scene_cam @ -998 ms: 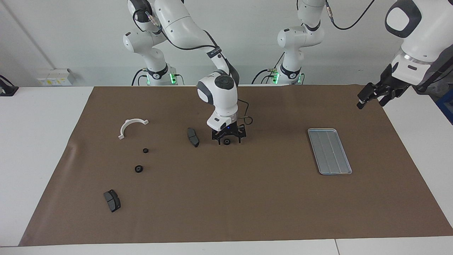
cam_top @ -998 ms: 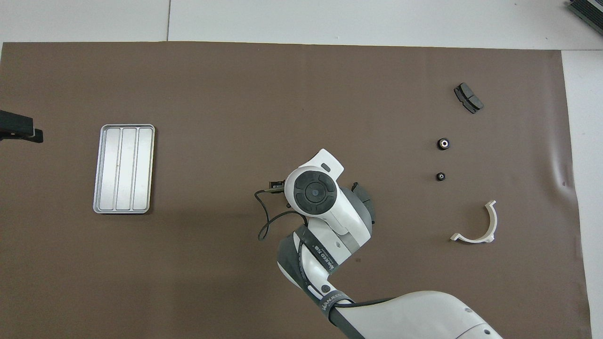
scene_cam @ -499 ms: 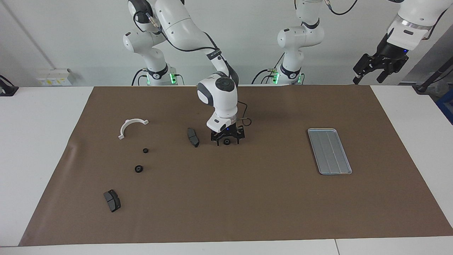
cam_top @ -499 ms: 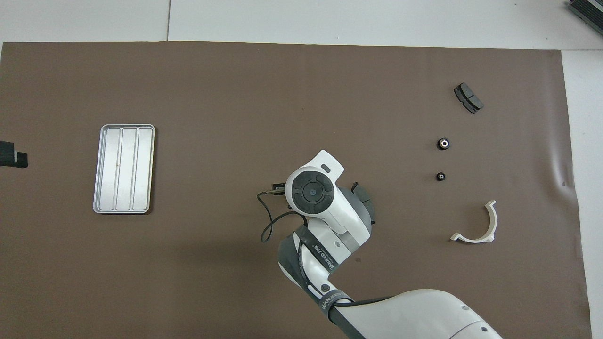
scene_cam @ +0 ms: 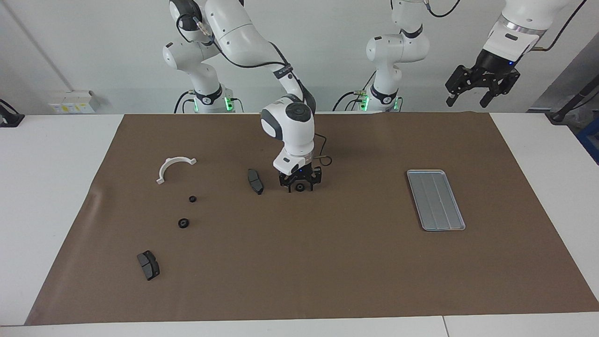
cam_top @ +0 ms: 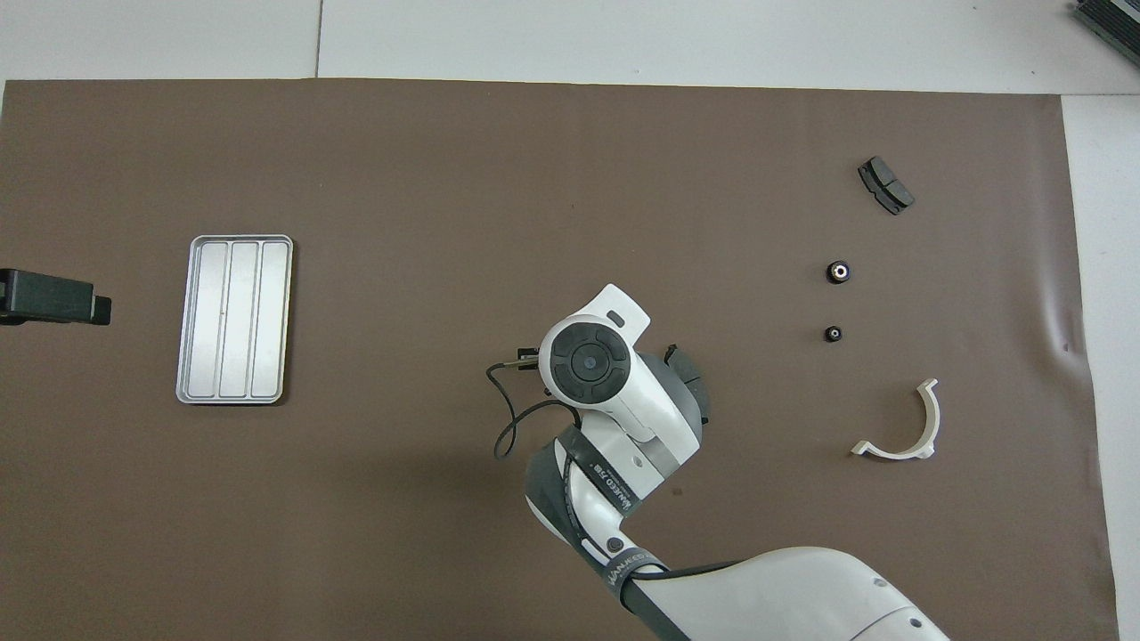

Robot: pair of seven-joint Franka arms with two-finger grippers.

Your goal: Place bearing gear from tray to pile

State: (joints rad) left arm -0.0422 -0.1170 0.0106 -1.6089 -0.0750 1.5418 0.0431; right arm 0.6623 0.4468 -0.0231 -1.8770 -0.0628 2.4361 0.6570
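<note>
Brown paper mat [scene_cam: 327,262] on white bench [scene_cam: 47,196] | right end effector [scene_cam: 300,183] lowered at frame centre, straddling small black ring-like bearing gear [scene_cam: 300,187] on the mat; cannot tell whether pinching | left end effector [scene_cam: 469,95] spread, raised at upper frame edge

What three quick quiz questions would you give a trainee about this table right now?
1. True or false: the right pincer is down at the mat beside a brake pad.
2. Pick one. The left pincer is: A) lying on the mat; B) up in the air, open; C) gripping a brake pad.
3. Count: how many small black gears lie loose near the white bracket?

Key: 1 true; 2 B; 3 two.
</note>
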